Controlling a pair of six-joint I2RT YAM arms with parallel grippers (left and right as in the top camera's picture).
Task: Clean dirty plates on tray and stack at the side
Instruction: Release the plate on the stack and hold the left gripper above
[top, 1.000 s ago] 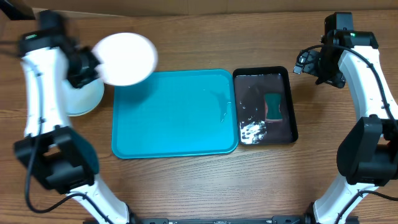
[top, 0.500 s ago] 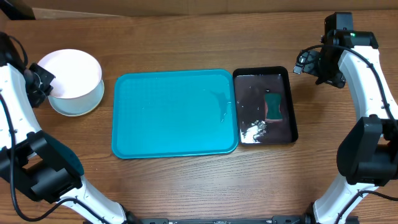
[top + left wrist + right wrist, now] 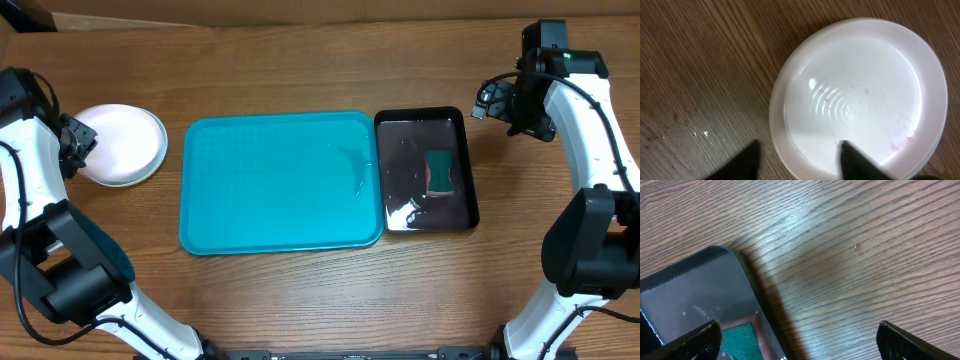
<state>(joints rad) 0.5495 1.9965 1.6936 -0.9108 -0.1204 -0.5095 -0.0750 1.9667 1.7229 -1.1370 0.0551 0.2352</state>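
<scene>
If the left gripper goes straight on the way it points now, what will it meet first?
Most likely the near rim of the white plate, which lies right between the open fingers of the left gripper. The depth is unclear.

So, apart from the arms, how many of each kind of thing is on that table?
Trays: 2, the blue tray and the black tray
Sponges: 1, the green sponge
Plates: 1 white plate on top; any beneath cannot be counted
Total: 4 that show

No readable text, label, brand or number shows anywhere (all three views checked).
</scene>
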